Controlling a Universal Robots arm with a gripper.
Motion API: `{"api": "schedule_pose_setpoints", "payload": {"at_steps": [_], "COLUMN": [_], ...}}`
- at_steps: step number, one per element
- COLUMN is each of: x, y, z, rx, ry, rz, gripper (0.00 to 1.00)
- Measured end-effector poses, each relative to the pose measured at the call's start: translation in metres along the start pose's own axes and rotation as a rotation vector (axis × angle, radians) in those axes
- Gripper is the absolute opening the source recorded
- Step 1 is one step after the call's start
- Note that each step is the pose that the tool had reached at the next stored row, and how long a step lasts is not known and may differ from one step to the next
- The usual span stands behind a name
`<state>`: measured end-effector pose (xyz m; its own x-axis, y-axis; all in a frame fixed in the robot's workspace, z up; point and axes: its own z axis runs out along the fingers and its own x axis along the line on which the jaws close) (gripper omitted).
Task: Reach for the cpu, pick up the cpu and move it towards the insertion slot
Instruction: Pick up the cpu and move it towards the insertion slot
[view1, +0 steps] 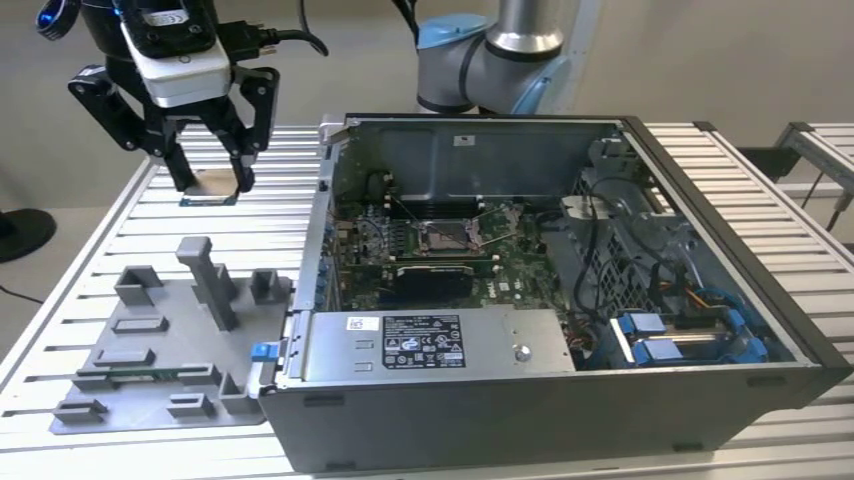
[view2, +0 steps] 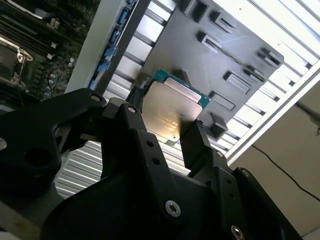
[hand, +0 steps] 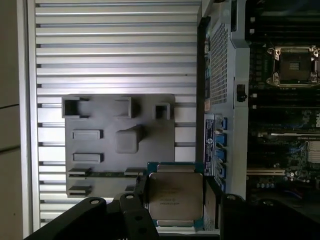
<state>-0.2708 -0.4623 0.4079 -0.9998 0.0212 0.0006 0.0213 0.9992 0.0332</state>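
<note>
My gripper (view1: 210, 178) hangs above the slatted table at the exterior view's left, outside the open computer case (view1: 534, 420). It is shut on the cpu (view1: 211, 188), a thin square chip with a pale silvery top and a green rim. Both wrist views show the cpu (view2: 172, 112) (hand: 175, 195) pinched by two opposite edges between the black fingers (view2: 192, 142). The insertion slot (view1: 447, 237), a square socket with a shiny metal frame and dark centre, sits on the motherboard inside the case. The slot (hand: 295, 65) lies well away from the held chip.
A grey plastic tray (view1: 147, 400) with recesses and upright posts lies on the table below the gripper, beside the case wall. The arm's base (view1: 494, 50) stands behind the case. Cables and blue drive brackets (view1: 681, 335) fill the case's right side.
</note>
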Motion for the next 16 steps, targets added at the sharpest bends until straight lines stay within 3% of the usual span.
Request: {"api": "schedule_pose_setpoints", "payload": {"at_steps": [16], "x": [-0.0145], "y": [0.0003], "z": [0.0], "rx": [0.0], "ry": [0.0], "rz": [0.0], "gripper": [0.0]}}
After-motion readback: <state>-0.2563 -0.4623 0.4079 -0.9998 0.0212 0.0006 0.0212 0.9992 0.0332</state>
